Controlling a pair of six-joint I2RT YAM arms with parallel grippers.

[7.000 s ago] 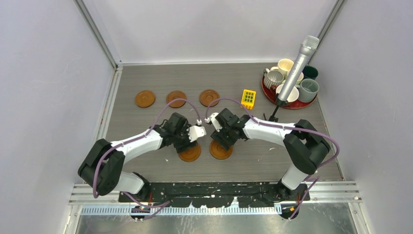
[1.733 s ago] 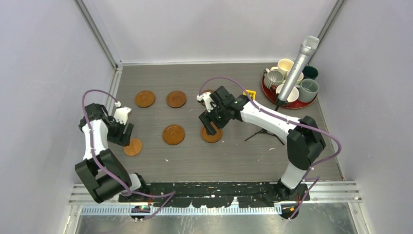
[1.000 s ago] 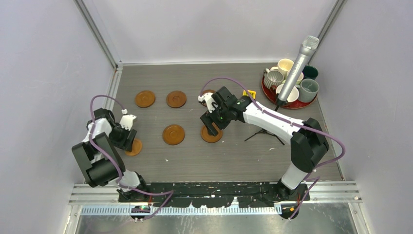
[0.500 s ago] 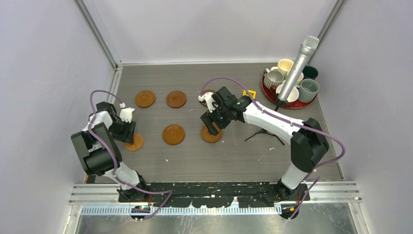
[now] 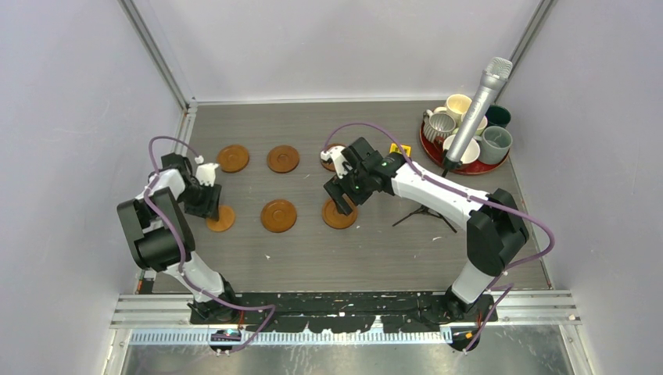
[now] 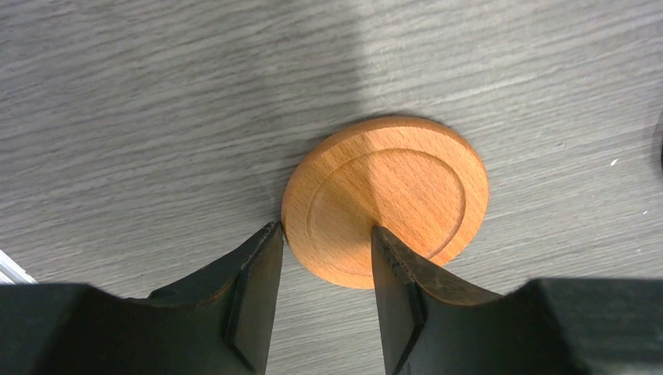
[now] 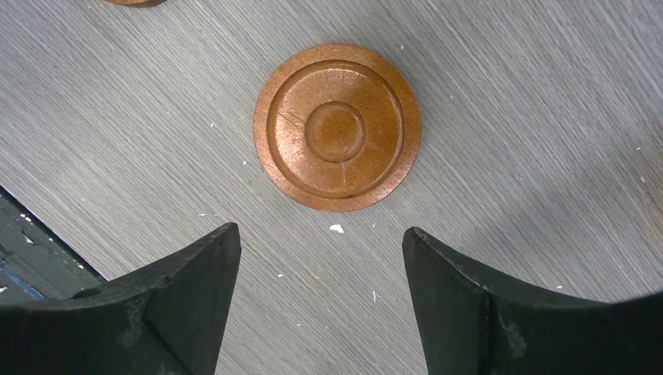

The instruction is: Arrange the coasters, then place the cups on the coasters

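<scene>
The left gripper (image 6: 324,229) has its jaws drawn fairly close. One finger (image 6: 254,289) touches the outer rim of a pale smooth coaster (image 6: 391,195) and the other sits over its face; I cannot tell whether it truly pinches the disc. That coaster lies flat on the grey table (image 5: 375,258), at the left end of the near row. The right gripper (image 7: 319,233) hangs with its jaws spread wide above a darker ringed coaster (image 7: 336,127), clear of it, at the right end of the same row. A middle coaster (image 5: 278,216) lies between the two. The far-row coasters (image 5: 233,158) lie beyond, the rightmost partly hidden by the right arm. The cups (image 5: 496,143) stand crowded on a red tray (image 5: 428,152) in the far right corner, beside a microphone (image 5: 478,101).
</scene>
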